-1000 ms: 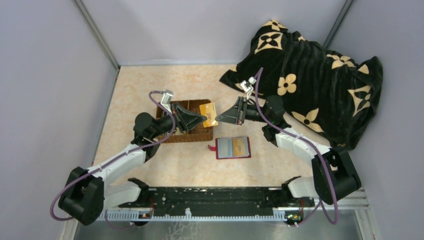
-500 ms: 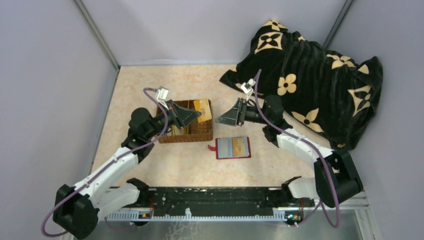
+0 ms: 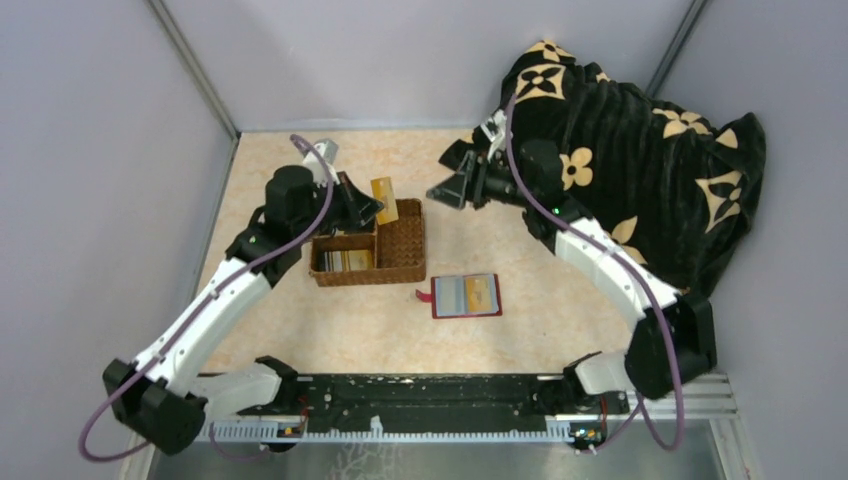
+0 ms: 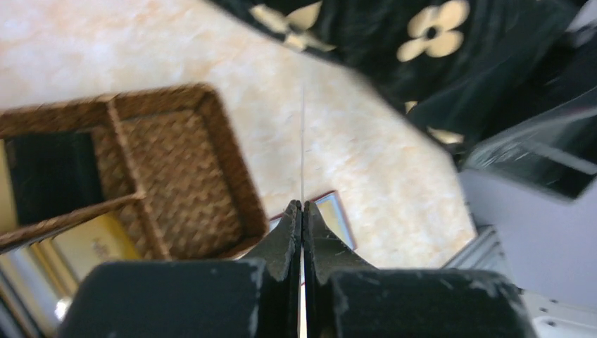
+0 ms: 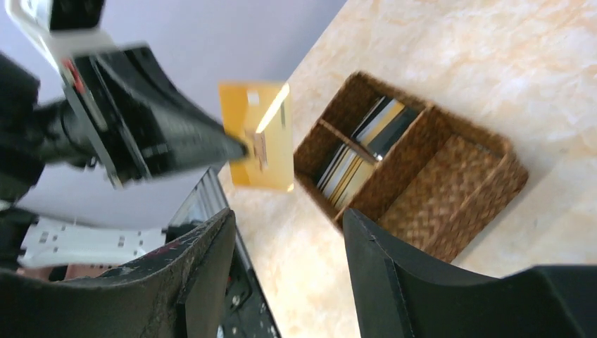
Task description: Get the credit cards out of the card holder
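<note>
Left gripper (image 4: pixel 302 209) is pinching an orange-yellow credit card (image 5: pixel 257 134) tight at its fingertips, the card showing edge-on straight ahead of the jaws in its own wrist view. Wicker basket (image 3: pixel 368 278) is sitting below that tool, more cards (image 3: pixel 345 261) lying in the compartment on the left arm's side. Right gripper (image 5: pixel 285 229) is hanging empty, jaws spread wide, facing the held card. Red card holder (image 3: pixel 466 295) is lying open on the table (image 3: pixel 300 160), down between both tools.

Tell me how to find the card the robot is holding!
Look for the brown basket on the table. At its far edge, the left claw pinches one yellow card. It is the only card up in the air; the others lie in the basket or the red holder.
</note>
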Robot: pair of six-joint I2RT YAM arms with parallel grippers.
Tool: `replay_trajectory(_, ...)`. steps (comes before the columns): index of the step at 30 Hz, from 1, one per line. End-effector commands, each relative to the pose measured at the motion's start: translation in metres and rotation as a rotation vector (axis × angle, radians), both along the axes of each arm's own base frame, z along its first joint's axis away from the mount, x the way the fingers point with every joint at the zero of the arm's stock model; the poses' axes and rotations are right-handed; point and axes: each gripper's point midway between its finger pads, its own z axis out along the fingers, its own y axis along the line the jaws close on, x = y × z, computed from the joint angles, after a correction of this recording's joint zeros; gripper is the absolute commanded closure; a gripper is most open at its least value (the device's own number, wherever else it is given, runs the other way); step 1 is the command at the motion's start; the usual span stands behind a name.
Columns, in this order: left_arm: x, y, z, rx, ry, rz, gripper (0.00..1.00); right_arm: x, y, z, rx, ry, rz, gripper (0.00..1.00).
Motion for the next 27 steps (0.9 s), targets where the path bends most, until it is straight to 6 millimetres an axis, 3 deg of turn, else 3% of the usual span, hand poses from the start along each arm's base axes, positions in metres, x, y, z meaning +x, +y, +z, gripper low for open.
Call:
replay_trajectory(1, 0.013, 0.017, -0.021, 0.170, 0.094, 0.056, 1.00, 0.051, 0.005, -0.005, -0.050, 0.068, -0.063, 0.42)
replay_trajectory(4, 0.020, 0.017, -0.017, 0.191, 0.119, 0.061, 1.00, 0.088, -0.010, -0.021, -0.153, 0.070, -0.234, 0.42)
replay_trajectory(9, 0.005, 0.028, -0.047, 0.142, 0.275, 0.148, 1.00, 0.116, -0.053, -0.024, -0.278, 0.055, -0.523, 0.43)
replay_trajectory(13, -0.001, 0.047, -0.055, 0.141, 0.334, 0.265, 1.00, 0.115, -0.066, -0.037, -0.340, 0.121, -0.586, 0.43)
replay_trajectory(20, 0.021, 0.069, -0.056, 0.278, 0.288, 0.352, 1.00, 0.098, -0.080, -0.094, -0.471, 0.248, -0.587, 0.43)
replay_trajectory(27, 0.048, 0.069, -0.074, 0.227, 0.370, 0.356, 1.00, 0.118, -0.086, -0.107, -0.542, 0.267, -0.614, 0.44)
